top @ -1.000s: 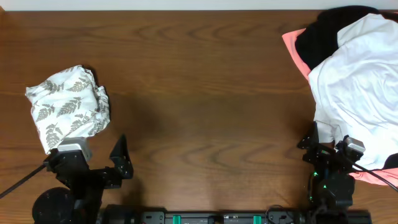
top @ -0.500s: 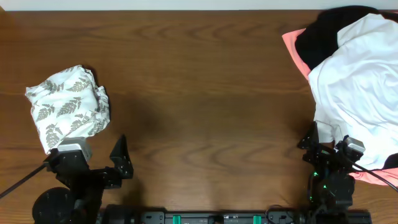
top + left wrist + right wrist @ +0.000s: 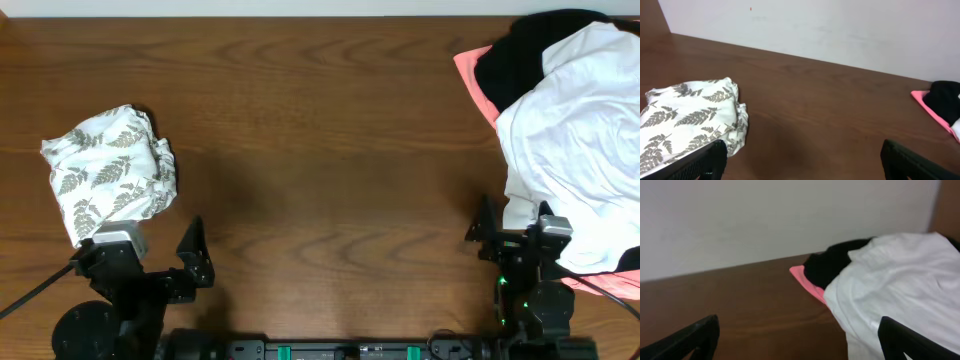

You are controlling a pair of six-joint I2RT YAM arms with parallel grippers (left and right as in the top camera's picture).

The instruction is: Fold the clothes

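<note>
the clothes [image 3: 110, 170], a rumpled white bundle printed with grey-green fern leaves, lie at the left of the dark wood-grain table [image 3: 320, 150], just ahead of the left end effector [image 3: 155, 250]. it and the right end effector [image 3: 517, 232] are both released and empty. a pale wall [image 3: 840, 30] backs the table.

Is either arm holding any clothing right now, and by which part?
Nothing is held. Left gripper and right gripper both show open, empty jaws; the fern-print garment lies ungripped on the table.
</note>
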